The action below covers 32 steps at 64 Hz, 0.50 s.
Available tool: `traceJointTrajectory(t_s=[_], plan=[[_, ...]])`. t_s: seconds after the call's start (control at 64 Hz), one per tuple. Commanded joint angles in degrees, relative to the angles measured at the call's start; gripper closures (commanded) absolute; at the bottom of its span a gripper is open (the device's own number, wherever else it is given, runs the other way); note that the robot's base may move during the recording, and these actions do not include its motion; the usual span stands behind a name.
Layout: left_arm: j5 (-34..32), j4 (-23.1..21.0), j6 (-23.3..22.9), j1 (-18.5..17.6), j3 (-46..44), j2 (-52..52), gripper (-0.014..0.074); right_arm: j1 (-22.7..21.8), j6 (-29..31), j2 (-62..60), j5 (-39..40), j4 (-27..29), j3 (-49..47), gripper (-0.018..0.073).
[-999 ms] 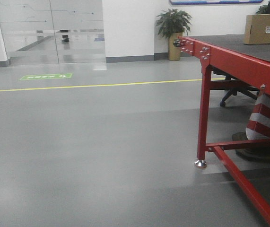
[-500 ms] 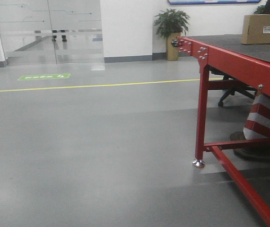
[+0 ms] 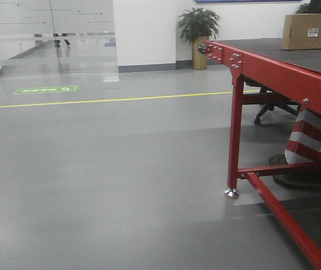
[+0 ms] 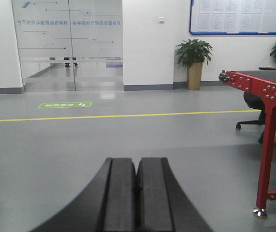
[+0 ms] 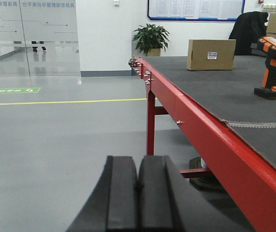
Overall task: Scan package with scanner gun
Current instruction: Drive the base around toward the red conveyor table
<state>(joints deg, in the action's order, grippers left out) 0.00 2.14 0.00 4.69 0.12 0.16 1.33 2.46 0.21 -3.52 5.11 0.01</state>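
Note:
The package (image 5: 210, 54), a tan cardboard box with a small white label, stands on the far part of the red-framed table (image 5: 191, 113); the front view shows the package (image 3: 310, 31) at its top right. The scanner gun (image 5: 271, 67), black head and orange handle, stands upright on its base at the right of the table top. My right gripper (image 5: 138, 166) is shut with nothing in it, low over the floor, left of the table edge and far from both. My left gripper (image 4: 137, 166) is also shut and empty, over open floor.
The red table leg (image 3: 234, 143) with a metal foot stands on the grey floor. Under the table sit a red-and-white cone (image 3: 309, 140) and an office chair (image 3: 272, 104). A potted plant (image 3: 198, 31), glass doors (image 3: 53, 34) and a yellow floor line (image 3: 93, 101) lie beyond.
In the front view the table, package and plant have shifted left and slightly up, as the view swings right toward the table.

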Motion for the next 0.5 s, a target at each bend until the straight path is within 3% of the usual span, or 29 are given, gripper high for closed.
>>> traceJointTrajectory(t_s=[0.0, 0.484], plan=[[-1.02, -0.3, 0.0, 0.27, -0.12, -0.16, 0.0707, 0.01, -0.05, -0.21, 1.0, -0.46, -0.01, 0.0713], [-1.02, -0.3, 0.0, -1.09, -0.12, -0.16, 0.0707, -0.12, -0.05, -0.21, 1.0, -0.46, -0.01, 0.0713]])
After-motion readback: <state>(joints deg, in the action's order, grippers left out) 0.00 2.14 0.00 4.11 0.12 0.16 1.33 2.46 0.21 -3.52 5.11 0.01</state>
